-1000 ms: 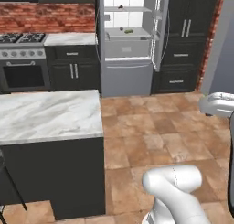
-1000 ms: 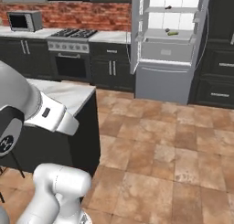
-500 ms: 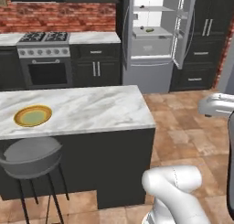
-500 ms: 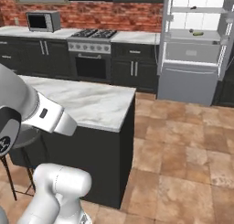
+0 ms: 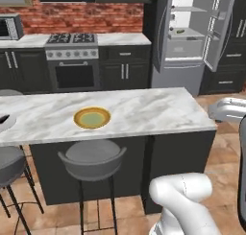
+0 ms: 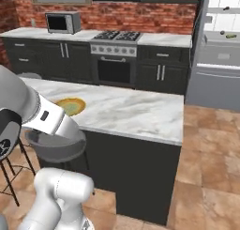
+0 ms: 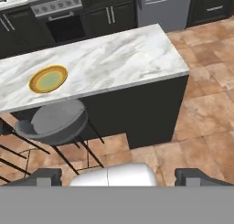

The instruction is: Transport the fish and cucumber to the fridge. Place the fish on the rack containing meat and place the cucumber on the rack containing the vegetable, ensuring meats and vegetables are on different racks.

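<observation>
Green stubby cucumber (image 6: 231, 36) on fridge (image 5: 190, 37) shelf; gripper (image 7: 119, 175) spread wide, holding nothing.

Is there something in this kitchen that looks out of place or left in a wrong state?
The tall light grey fridge stands with both narrow doors open and nobody at it. Otherwise nothing looks spilled, tilted or damaged.

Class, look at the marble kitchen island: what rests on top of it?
On the island lies a yellow-rimmed plate; a dark object sits at its left edge, cut off by the frame and unidentifiable.
</observation>
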{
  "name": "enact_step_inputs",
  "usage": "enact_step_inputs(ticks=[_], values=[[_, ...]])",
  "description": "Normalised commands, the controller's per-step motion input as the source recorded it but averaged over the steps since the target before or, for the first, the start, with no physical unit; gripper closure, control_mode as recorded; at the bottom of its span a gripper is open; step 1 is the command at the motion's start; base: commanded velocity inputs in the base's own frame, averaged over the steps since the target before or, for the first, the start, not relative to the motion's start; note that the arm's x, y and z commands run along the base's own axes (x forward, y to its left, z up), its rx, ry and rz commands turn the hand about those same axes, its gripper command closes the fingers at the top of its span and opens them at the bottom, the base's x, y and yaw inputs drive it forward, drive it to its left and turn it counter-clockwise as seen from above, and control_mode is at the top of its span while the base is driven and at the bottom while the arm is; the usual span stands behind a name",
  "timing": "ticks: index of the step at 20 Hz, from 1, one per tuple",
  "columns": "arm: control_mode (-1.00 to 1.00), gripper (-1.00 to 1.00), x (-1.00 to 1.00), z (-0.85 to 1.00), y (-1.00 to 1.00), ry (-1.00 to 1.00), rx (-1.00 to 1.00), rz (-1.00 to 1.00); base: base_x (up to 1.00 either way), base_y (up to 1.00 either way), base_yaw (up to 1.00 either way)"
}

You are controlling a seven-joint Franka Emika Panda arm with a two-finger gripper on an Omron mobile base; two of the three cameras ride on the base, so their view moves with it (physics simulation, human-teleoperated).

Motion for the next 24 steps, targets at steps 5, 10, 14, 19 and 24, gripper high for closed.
enact_step_inputs(ticks=[5, 10, 14, 19, 24], values=[[1.00, -1.00, 0.00, 0.00, 0.00, 0.00, 0.00, 0.00, 0.00, 1.00, 0.00], [1.00, -1.00, 0.00, 0.00, 0.00, 0.00, 0.00, 0.00, 0.00, 1.00, 0.00], [1.00, -1.00, 0.00, 0.00, 0.00, 0.00, 0.00, 0.00, 0.00, 1.00, 0.00], [1.00, -1.00, 0.00, 0.00, 0.00, 0.00, 0.00, 0.00, 0.00, 1.00, 0.00], [1.00, -1.00, 0.00, 0.00, 0.00, 0.00, 0.00, 0.00, 0.12, 0.98, 0.00]])
